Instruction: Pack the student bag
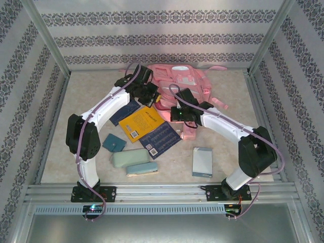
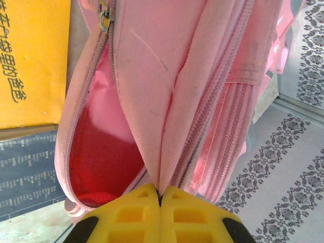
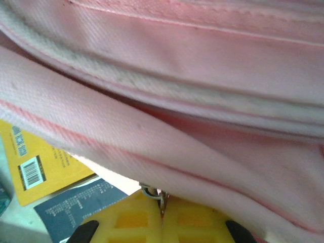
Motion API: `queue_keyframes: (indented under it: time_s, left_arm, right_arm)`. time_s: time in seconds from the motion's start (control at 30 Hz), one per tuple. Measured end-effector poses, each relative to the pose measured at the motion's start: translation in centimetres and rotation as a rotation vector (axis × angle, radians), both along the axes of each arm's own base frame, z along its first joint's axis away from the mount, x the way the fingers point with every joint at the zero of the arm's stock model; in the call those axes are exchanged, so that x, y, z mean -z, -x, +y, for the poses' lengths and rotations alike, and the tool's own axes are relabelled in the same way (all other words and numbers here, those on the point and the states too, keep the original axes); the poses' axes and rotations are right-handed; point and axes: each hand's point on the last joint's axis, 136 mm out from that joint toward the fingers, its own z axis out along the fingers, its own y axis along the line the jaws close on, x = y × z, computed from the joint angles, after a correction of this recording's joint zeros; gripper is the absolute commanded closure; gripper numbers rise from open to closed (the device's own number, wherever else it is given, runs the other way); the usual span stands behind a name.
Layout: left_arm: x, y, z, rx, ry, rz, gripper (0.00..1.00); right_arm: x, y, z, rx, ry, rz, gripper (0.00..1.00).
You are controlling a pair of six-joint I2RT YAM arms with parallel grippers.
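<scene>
The left gripper (image 2: 160,196) is seen pressed together at the bottom centre of its wrist view, pinching a fold of the student bag (image 2: 152,76) beside the zip, the red-lined mouth gaping at lower left. The right gripper (image 3: 162,205), at the bottom of its own frame, is likewise clamped on the bag's pink edge, at a metal zip pull (image 3: 148,192). The bag is judged light, soft and floppy; sagging is to be expected unless it is taken by the stiffer zip seams, as here. From overhead it is found at the upper centre, a yellow book (image 1: 142,121) and a dark blue book (image 1: 161,139) below it; the lining is shown by the left wrist view, the pull by the right
</scene>
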Motion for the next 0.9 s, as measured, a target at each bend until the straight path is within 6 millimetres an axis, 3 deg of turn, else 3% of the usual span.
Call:
queue_keyframes:
  time_s: [0.33,0.77,0.9]
  left_arm:
    - [-0.1,-0.4,1.4,0.029,-0.031,-0.025,1.0]
    - [-1.3,-0.3,3.2,0.046,-0.031,-0.06,1.0]
    - [-1.6,0.1,3.6,0.055,-0.031,-0.058,1.0]
  right_arm:
    - [-1.3,0.9,-1.4,-0.041,-0.022,0.02,1.0]
    - [-2.6,0.6,-5.5,-0.003,-0.07,0.041,1.0]
    - [-2.2,0.5,-7.8,0.049,-0.081,0.04,1.0]
